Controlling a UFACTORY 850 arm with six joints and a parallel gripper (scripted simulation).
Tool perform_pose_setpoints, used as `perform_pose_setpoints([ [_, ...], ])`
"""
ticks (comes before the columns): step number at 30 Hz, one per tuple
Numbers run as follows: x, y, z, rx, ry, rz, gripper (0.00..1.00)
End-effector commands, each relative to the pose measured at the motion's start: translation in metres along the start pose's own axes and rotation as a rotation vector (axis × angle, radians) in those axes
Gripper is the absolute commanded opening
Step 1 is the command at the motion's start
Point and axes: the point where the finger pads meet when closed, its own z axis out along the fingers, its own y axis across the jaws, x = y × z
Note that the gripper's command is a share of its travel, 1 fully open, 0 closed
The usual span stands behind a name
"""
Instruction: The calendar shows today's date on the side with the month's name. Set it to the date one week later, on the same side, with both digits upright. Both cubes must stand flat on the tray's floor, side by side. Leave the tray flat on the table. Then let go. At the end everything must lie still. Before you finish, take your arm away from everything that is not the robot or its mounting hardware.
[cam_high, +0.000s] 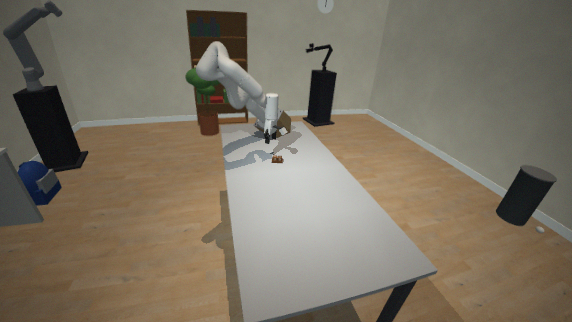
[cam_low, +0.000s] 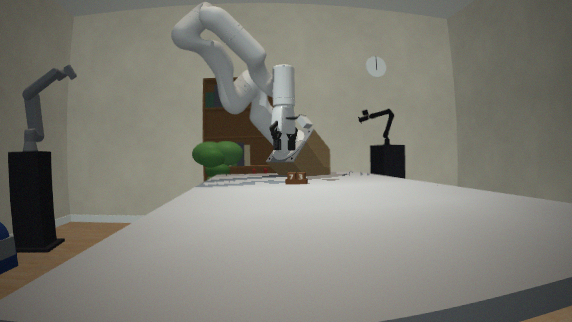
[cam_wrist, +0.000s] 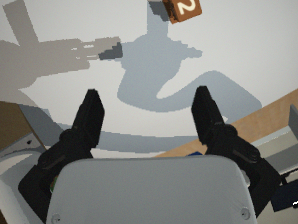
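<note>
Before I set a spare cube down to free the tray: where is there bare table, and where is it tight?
Bare white table runs from the calendar tray to the near edge, and on both sides of it. The tight part is the far end, between the tray and the arm's base, where the open gripper hangs.
</note>
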Motion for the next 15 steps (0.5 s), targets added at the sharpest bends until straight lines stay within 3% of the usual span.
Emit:
perform_pose_setpoints([
  [1,-0.005,-0.002,0.001,0.010,-0.003,-0.174,1.00],
  [8,-0.013,-0.007,0.002,0.011,-0.002,-0.446,1.00],
  [15,-0.017,-0.009,0.003,0.012,-0.001,-0.592,1.00],
])
